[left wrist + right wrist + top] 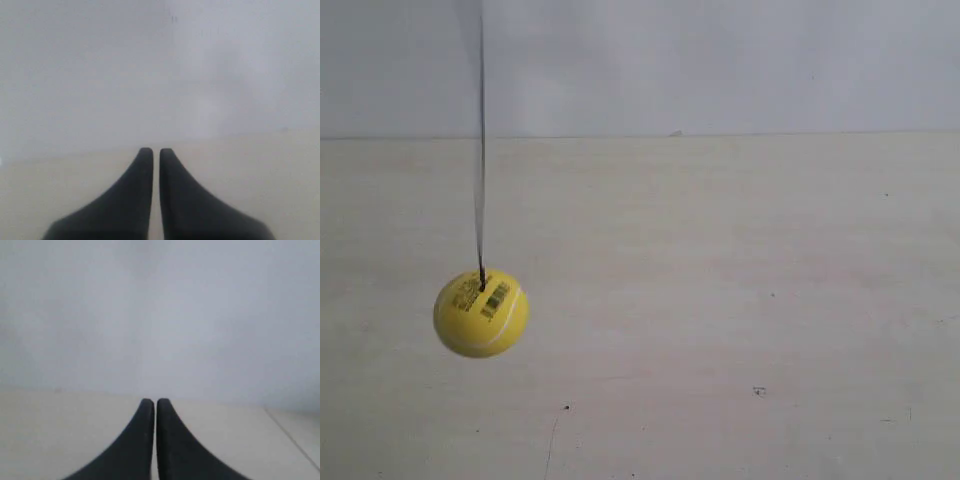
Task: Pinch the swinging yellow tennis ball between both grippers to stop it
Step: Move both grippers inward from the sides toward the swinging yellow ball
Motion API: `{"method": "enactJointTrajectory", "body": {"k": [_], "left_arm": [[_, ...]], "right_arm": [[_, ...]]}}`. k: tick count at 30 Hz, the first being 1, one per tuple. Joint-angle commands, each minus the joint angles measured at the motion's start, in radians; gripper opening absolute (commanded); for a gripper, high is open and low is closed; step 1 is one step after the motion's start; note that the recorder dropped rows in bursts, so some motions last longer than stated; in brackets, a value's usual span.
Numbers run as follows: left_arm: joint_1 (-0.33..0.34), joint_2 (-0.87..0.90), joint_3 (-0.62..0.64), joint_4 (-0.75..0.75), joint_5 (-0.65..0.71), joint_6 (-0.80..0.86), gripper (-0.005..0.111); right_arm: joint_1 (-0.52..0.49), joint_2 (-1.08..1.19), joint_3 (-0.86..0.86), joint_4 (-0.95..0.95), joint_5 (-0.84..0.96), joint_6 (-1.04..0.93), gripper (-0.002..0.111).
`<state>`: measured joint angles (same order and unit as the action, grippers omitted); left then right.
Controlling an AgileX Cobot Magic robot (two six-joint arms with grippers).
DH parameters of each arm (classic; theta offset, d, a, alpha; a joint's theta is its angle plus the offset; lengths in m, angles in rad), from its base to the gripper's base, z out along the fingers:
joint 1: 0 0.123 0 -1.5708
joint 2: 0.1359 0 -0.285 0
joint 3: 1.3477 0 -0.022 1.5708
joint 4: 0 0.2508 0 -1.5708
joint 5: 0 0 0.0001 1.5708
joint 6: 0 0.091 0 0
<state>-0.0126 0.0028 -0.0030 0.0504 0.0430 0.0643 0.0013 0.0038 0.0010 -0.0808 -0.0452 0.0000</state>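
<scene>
The yellow tennis ball (481, 312), with its white seam and barcode label, hangs at the left of the exterior view on a thin black string (481, 150) that runs up out of frame. No gripper shows in that view. In the left wrist view my left gripper (156, 151) is shut, its black wedge jaws nearly touching, with nothing between them. My right gripper (155, 402) in the right wrist view is also shut and empty. Neither wrist view shows the ball.
A pale tabletop (740, 300) spreads under the ball, with a few dark specks. A light grey wall (720, 60) stands behind it. In the right wrist view a table edge line (290, 437) runs off to one side.
</scene>
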Motion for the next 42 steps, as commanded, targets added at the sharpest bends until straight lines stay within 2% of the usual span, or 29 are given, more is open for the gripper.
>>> {"method": "enactJointTrajectory", "body": {"k": [1, 2, 3, 4, 5, 7, 10, 11, 12, 13, 16, 17, 20, 23, 28, 34, 38, 42], "left_arm": [[0.003, -0.003, 0.003, -0.043, -0.380, -0.137, 0.005], [0.003, -0.003, 0.003, -0.043, -0.434, -0.226, 0.005], [0.003, -0.003, 0.003, -0.041, -0.493, -0.405, 0.005], [0.003, -0.003, 0.003, -0.041, -0.506, -0.503, 0.005], [0.003, -0.003, 0.003, 0.002, -0.510, -0.661, 0.005], [0.003, -0.003, -0.002, 0.104, -0.519, -0.704, 0.005], [0.003, 0.030, -0.057, 0.314, -0.517, -0.879, 0.005], [0.003, 0.055, -0.078, 0.418, -0.517, -0.989, 0.005], [0.003, 0.121, -0.129, 0.596, -0.524, -1.136, 0.005], [0.003, 0.162, -0.157, 0.705, -0.544, -1.201, 0.005], [0.003, 0.293, -0.226, 0.955, -0.661, -1.340, 0.005], [0.003, 0.397, -0.265, 1.047, -0.770, -1.384, 0.005], [0.003, 0.622, -0.304, 1.090, -0.923, -1.330, 0.005], [0.003, 0.786, -0.306, 1.105, -0.993, -1.268, 0.005], [0.003, 0.997, -0.306, 1.167, -1.145, -1.179, 0.005], [-0.008, 1.108, -0.306, 1.173, -1.201, -1.132, 0.005], [-0.076, 1.155, -0.306, 1.173, -1.210, -1.045, 0.005], [-0.143, 1.198, -0.306, 1.115, -1.138, -0.958, 0.005]], "right_arm": [[-0.001, -0.004, -0.001, -0.008, -0.315, 0.000, 0.000], [-0.001, -0.004, -0.001, -0.006, -0.371, 0.033, 0.000], [-0.001, -0.004, -0.001, -0.006, -0.429, 0.140, 0.000], [-0.001, -0.004, -0.001, -0.006, -0.439, 0.223, 0.000], [-0.001, -0.004, -0.001, -0.006, -0.443, 0.393, 0.000], [-0.001, -0.004, -0.001, -0.018, -0.441, 0.468, 0.000], [-0.001, -0.003, -0.025, -0.022, -0.428, 0.491, 0.000], [-0.001, 0.013, -0.040, -0.030, -0.409, 0.503, 0.000], [-0.001, 0.055, -0.082, -0.082, -0.345, 0.547, 0.000], [-0.001, 0.081, -0.106, -0.135, -0.309, 0.584, 0.000], [-0.001, 0.170, -0.155, -0.366, -0.289, 0.786, 0.000], [-0.001, 0.242, -0.181, -0.557, -0.340, 0.950, 0.000], [-0.001, 0.419, -0.235, -0.914, -0.566, 1.149, 0.000], [-0.001, 0.566, -0.264, -1.060, -0.808, 1.182, 0.000], [-0.001, 0.786, -0.264, -1.176, -1.052, 1.140, 0.000], [-0.001, 0.964, -0.264, -1.182, -1.176, 1.083, 0.000], [-0.001, 1.052, -0.264, -1.194, -1.176, 1.033, 0.000], [-0.001, 1.122, -0.264, -1.186, -1.176, 0.980, 0.000]]}}
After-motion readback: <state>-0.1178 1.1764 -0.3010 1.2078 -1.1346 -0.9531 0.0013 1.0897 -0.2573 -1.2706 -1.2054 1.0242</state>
